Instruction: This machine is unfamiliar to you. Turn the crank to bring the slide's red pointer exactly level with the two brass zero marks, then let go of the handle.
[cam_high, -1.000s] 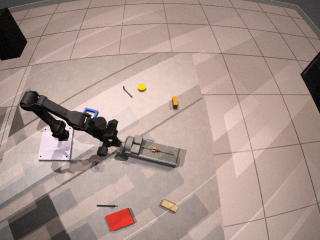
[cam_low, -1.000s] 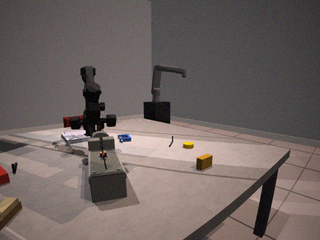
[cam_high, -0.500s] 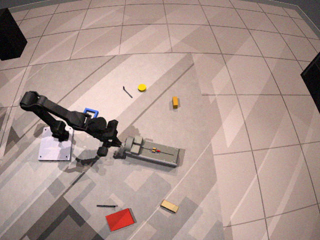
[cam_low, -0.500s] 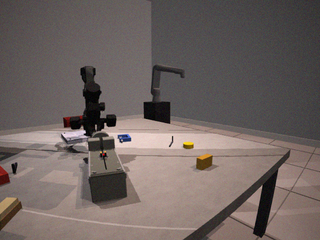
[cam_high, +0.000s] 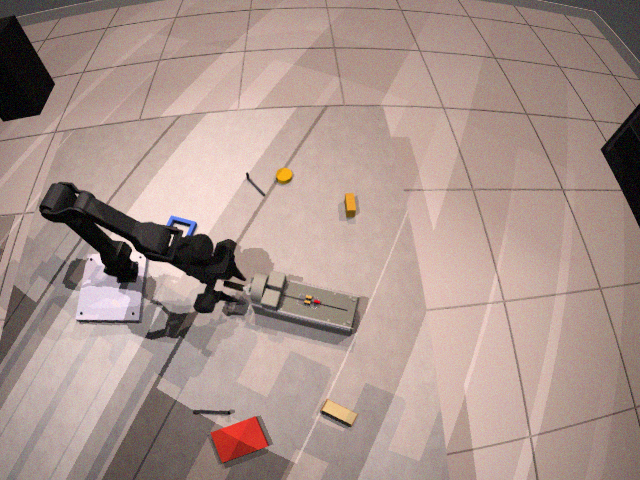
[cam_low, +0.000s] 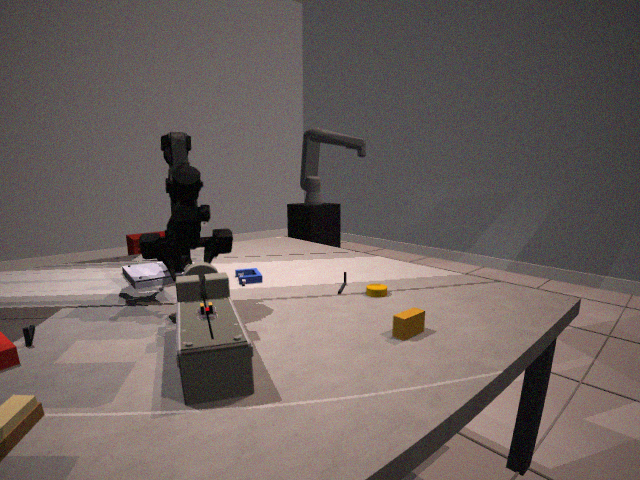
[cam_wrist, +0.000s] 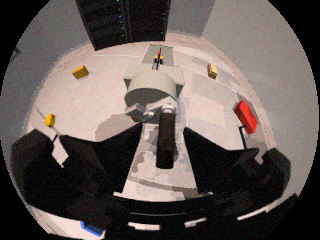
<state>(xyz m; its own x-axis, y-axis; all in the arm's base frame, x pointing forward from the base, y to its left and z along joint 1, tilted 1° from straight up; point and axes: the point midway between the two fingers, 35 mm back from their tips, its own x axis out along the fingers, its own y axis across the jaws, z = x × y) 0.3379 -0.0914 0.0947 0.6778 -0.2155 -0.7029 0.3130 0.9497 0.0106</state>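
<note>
The arm (cam_high: 111, 214) (cam_low: 185, 198) is finished almost wholly in matte black, with dark grey sheen on its rounded housings. Its links are shaped as thick, straight bars, joined by drum-like joints. The tool (cam_high: 238, 289) (cam_low: 187, 248) (cam_wrist: 163, 128) is also coloured black; its two fingers are formed as broad, angular wedges, tapered to narrow tips, with blocky outer ends. The base plate (cam_high: 109, 304) is seen as a pale, lilac-white square, with a small dark screw set near each corner.
</note>
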